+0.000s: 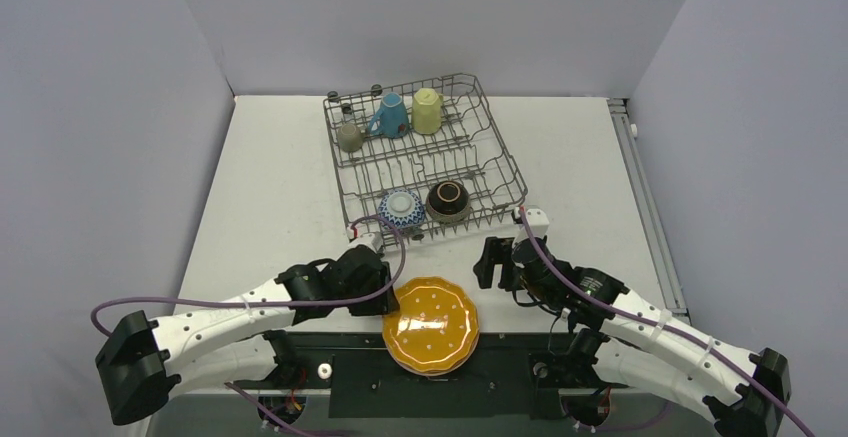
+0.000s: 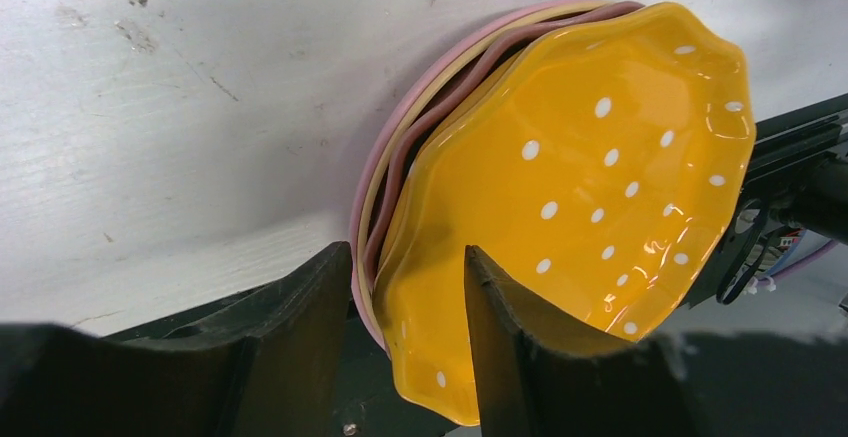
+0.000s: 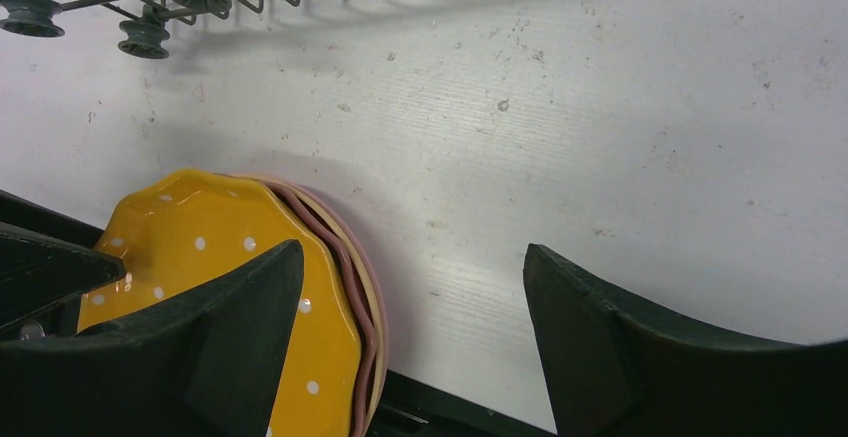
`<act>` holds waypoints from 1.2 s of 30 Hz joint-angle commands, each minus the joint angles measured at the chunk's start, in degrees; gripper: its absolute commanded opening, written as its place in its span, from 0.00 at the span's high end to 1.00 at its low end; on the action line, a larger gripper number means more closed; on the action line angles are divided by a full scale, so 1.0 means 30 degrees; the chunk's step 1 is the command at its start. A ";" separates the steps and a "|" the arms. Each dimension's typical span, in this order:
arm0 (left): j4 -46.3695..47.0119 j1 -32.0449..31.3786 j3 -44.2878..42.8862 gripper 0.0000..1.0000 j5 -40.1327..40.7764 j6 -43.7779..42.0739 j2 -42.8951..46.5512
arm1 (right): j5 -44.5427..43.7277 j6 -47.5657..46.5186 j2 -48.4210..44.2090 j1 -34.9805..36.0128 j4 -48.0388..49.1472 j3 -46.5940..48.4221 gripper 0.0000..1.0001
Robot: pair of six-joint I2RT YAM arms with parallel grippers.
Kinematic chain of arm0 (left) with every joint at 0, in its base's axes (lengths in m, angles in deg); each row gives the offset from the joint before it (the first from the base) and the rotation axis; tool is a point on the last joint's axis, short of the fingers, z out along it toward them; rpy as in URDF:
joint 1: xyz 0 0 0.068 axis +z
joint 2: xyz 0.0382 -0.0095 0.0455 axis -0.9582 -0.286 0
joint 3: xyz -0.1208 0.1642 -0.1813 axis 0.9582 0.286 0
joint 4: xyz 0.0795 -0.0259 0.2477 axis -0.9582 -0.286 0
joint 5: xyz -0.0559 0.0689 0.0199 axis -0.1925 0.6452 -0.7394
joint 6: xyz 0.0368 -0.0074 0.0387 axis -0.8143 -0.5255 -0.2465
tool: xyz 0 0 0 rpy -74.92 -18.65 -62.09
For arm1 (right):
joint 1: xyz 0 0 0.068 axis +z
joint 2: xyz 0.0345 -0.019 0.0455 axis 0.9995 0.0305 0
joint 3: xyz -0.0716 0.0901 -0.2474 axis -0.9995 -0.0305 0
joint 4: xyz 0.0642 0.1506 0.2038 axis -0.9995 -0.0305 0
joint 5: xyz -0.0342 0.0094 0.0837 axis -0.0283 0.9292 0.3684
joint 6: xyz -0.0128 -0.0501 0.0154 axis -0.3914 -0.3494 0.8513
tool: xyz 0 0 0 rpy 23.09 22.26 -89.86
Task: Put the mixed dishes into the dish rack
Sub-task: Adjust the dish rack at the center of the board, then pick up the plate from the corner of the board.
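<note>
L gripper [image 2: 405, 253] jaws apart astride glossy scalloped orange plate [image 2: 590, 177] rim; R gripper [image 3: 412, 250] agape.

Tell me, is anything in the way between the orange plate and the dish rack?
Nothing visible: only bare table lies between the orange plate and the dish rack. Inside, the blue-white patterned bowl and dark brown bowl sit in its near row.

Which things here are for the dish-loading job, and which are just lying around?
For the job: orange plate, stacked plates under it, grey mug, blue mug, pale-yellow mug, blue-white bowl, dark brown bowl, dish rack.

Just there: white table, purple cable.
</note>
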 commanded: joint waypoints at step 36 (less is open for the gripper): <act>-0.2388 -0.0572 -0.2425 1.00 0.1833 -0.0183 0.1608 | -0.0080 0.0434 -0.0632 0.0244 0.0850 -0.0655 0.26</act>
